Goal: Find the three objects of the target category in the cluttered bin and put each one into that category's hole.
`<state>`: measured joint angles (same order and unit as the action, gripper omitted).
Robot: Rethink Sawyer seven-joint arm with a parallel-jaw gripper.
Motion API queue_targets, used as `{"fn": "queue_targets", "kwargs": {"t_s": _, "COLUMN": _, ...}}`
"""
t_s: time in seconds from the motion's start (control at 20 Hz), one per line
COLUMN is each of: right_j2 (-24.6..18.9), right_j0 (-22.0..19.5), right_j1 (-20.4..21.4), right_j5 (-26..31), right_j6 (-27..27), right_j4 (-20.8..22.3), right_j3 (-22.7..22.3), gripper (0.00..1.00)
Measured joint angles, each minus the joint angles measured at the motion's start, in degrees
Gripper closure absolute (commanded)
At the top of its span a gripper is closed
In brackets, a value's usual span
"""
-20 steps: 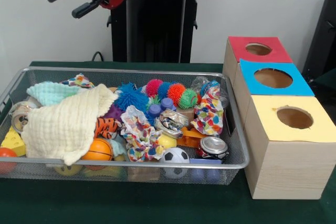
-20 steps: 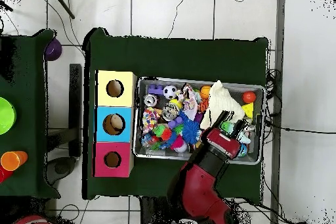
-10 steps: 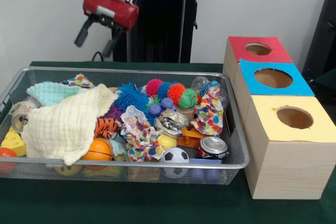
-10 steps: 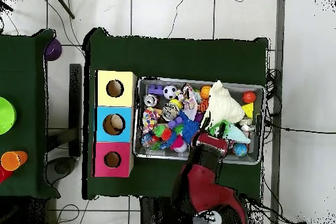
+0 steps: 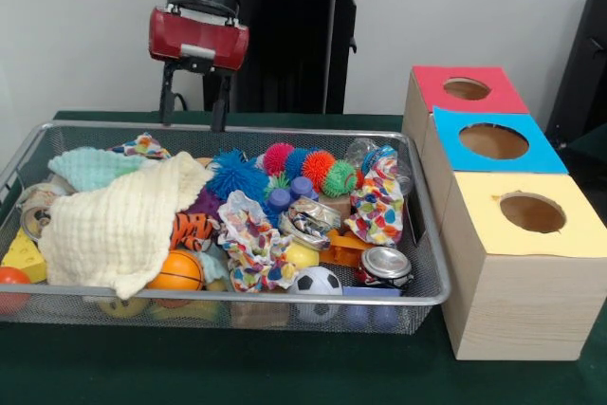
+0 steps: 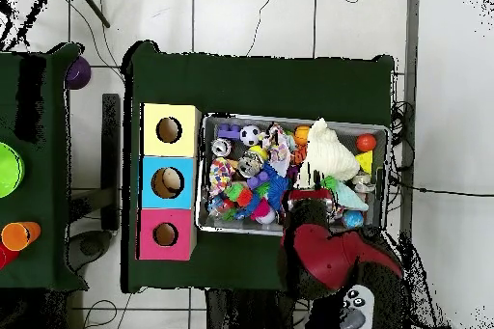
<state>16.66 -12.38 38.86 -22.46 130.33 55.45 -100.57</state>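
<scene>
A wire mesh bin holds a heap of toys. A cream cloth covers its left part. Spiky balls lie at the back: blue, pink, orange and green. Crushed cans, a soccer ball, a basketball and patterned cloths lie nearer the front. My gripper hangs open and empty over the bin's far left rim, fingers slanting down. Red, blue and yellow boxes with holes stand right of the bin.
Seen from overhead, the red arm reaches over the bin from below, with the boxes on its left. A second table at the far left carries a green bowl and orange cups.
The gripper has swung from pointing sideways to slanting down. It has also shifted right and lower, toward the bin's far rim. The bin's contents have not moved.
</scene>
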Motion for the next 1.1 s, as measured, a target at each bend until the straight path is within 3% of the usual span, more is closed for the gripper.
{"fn": "queue_targets", "kwargs": {"t_s": 0.1, "right_j2": -2.63, "right_j0": -1.48, "right_j1": 1.25, "right_j5": 0.04, "right_j6": 0.97, "right_j4": 2.40, "right_j3": 0.53, "gripper": 0.00}}
{"fn": "queue_targets", "kwargs": {"t_s": 0.2, "right_j2": -9.18, "right_j0": -5.03, "right_j1": 3.90, "right_j5": 0.05, "right_j6": 4.08, "right_j4": 7.48, "right_j3": 1.72, "gripper": 0.00}}
{"fn": "queue_targets", "kwargs": {"t_s": 0.3, "right_j2": -10.26, "right_j0": -5.58, "right_j1": 4.27, "right_j5": 0.05, "right_j6": 4.69, "right_j4": 8.15, "right_j3": 1.94, "gripper": 0.00}}
{"fn": "queue_targets", "kwargs": {"t_s": 0.45, "right_j2": -16.18, "right_j0": -8.35, "right_j1": 5.95, "right_j5": 0.04, "right_j6": 8.47, "right_j4": 11.09, "right_j3": 3.33, "gripper": 0.00}}
{"fn": "queue_targets", "kwargs": {"t_s": 0.75, "right_j2": -23.15, "right_j0": -11.17, "right_j1": 7.16, "right_j5": 0.00, "right_j6": 12.51, "right_j4": 15.86, "right_j3": 4.15, "gripper": 0.00}}
{"fn": "queue_targets", "kwargs": {"t_s": 0.95, "right_j2": -28.65, "right_j0": -13.88, "right_j1": 6.98, "right_j5": 0.45, "right_j6": 16.42, "right_j4": 20.82, "right_j3": 4.13, "gripper": 0.00}}
{"fn": "queue_targets", "kwargs": {"t_s": 1.1, "right_j2": -30.83, "right_j0": -15.18, "right_j1": 6.57, "right_j5": 0.88, "right_j6": 18.09, "right_j4": 21.63, "right_j3": 4.14, "gripper": 0.00}}
